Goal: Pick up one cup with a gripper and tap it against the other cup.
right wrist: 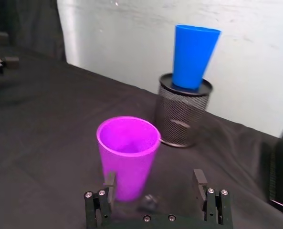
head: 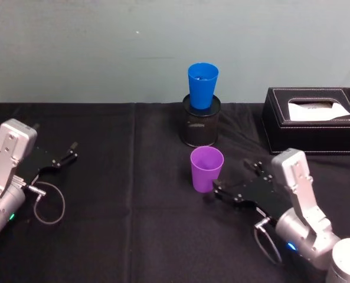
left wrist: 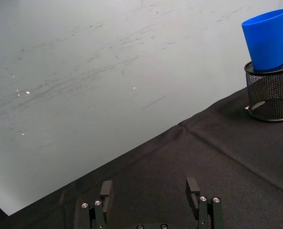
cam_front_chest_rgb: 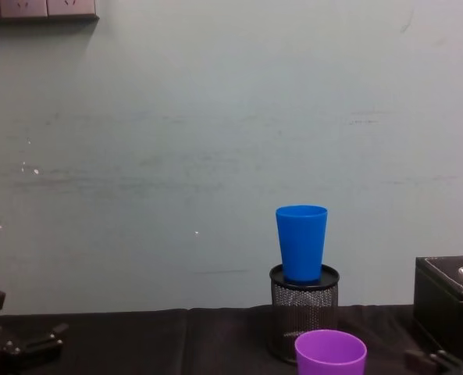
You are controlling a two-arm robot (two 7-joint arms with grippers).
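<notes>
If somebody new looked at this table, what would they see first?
Probably the bright blue cup, perched in the top of a black mesh pen holder at the back of the table. Next, the purple cup standing upright in front of it, with the right claw open close beside it. The left claw rests open far off at the table's left.

2 silver-grey arms [head: 3, 177] [head: 304, 200], black claws [head: 72, 150] [head: 230, 175]

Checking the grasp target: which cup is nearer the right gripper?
The purple cup, standing just ahead of the open right gripper; the blue cup sits farther back on the wire-mesh pen holder.
</notes>
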